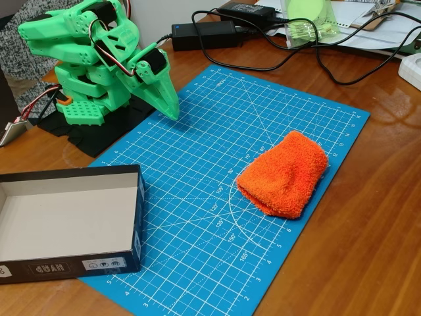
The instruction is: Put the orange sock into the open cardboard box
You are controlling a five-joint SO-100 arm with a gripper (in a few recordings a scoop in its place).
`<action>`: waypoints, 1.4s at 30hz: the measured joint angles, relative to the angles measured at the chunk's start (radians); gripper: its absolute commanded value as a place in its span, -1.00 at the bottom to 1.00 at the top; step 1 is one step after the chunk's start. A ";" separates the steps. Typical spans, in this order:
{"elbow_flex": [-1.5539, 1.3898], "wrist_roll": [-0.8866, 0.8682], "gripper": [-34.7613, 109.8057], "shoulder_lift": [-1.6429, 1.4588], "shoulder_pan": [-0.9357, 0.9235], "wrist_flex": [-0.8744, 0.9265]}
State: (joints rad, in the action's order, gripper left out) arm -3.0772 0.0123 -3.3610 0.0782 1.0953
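The orange sock (pixel 284 174) lies flat on the right part of the blue cutting mat, fuzzy and chunky. The open cardboard box (pixel 139 217) sits at the lower left, partly on the mat's left edge, with dark outer walls, a white label on its front wall and a pale inside that holds nothing. My green arm is folded at the upper left. Its gripper (pixel 172 113) points down just above the mat's far left corner, jaws together with nothing between them. It stands well apart from both the sock and the box.
The blue cutting mat (pixel 217 197) covers the middle of a wooden table. Black power bricks and cables (pixel 217 33) run along the back, with papers and a green translucent object (pixel 309 23) at the upper right. Bare wood lies at right.
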 measured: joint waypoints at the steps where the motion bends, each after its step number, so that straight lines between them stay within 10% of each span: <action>1: 0.000 0.000 -0.52 0.000 0.000 0.000; 33: 0.117 -0.008 -0.37 0.006 -0.074 -0.038; 42: 0.819 0.061 -0.04 0.834 -0.233 0.003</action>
State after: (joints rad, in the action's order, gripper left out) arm -2.2580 0.0736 -2.5265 -0.1549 1.0983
